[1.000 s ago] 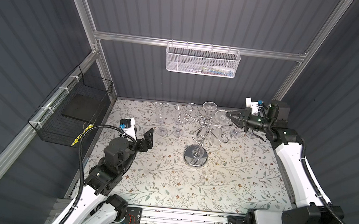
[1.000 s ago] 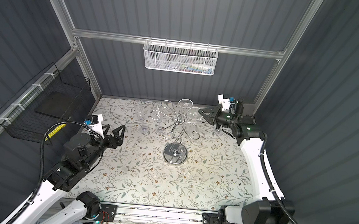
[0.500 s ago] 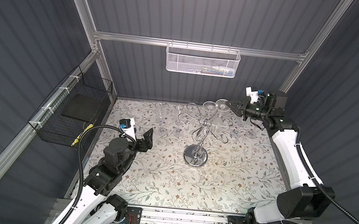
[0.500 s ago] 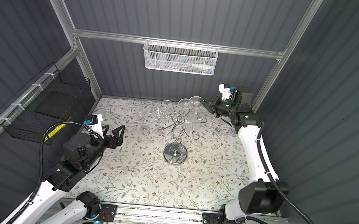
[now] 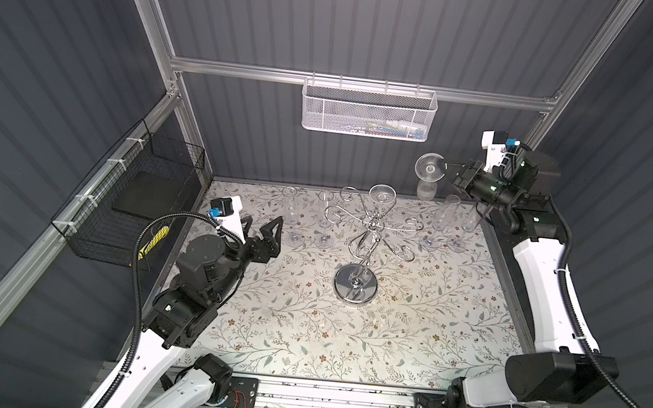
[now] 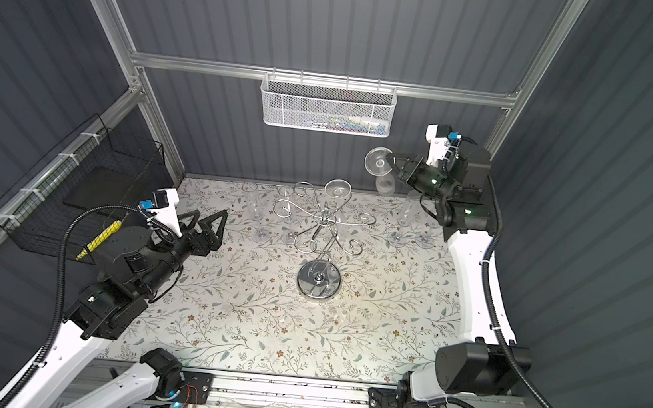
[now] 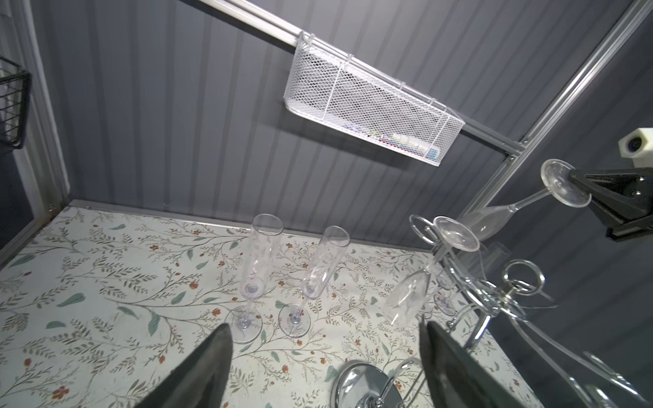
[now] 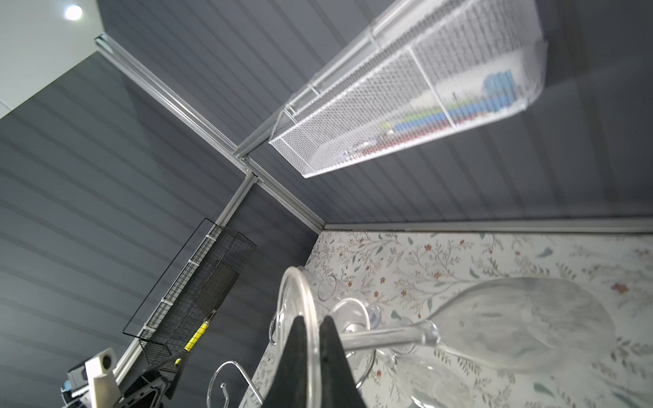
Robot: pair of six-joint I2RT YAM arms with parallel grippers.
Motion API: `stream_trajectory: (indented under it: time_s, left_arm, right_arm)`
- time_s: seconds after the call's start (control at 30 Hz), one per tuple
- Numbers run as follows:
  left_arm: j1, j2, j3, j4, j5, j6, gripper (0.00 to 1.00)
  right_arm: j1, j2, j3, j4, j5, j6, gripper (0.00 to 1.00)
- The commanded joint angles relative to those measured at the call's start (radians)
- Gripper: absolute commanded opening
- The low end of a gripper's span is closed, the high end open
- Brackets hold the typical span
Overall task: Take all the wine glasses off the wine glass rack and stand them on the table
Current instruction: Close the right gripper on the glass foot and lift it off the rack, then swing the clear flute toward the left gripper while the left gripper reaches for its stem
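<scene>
Floral table; wrist view shows right gripper pinching wine glass; left gripper spread.

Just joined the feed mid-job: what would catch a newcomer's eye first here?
The right gripper is pinching a wine glass by its foot, held high at the back right, clear of the chrome rack in the middle of the flowered table. A second glass hangs upside down from one of the rack's back arms. The left gripper hovers open, high on the left.
</scene>
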Motion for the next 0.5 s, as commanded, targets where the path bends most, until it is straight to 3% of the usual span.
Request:
stream_trajectory:
  time_s: [0.0,0.1,0.2,0.47]
  left_arm:
    - [0.002,0.034,0.073,0.014,0.116,-0.047,0.85]
    - [0.002,0.078,0.126,0.037,0.215,-0.1,0.85]
    - [0.002,0.127,0.164,0.113,0.338,-0.177,0.85]
    - [0.0,0.295,0.225,0.392,0.668,-0.338,0.85]
  right_arm:
    - [0.001,-0.078,-0.006,0.192,-0.053,-0.092,0.0]
    - [0.012,-0.173,-0.134,0.378,-0.102,-0.12,0.0]
    - [0.054,-0.273,-0.26,0.488,-0.151,-0.241,0.0]
    - [0.23,-0.488,-0.438,0.378,-0.228,-0.684,0.0]
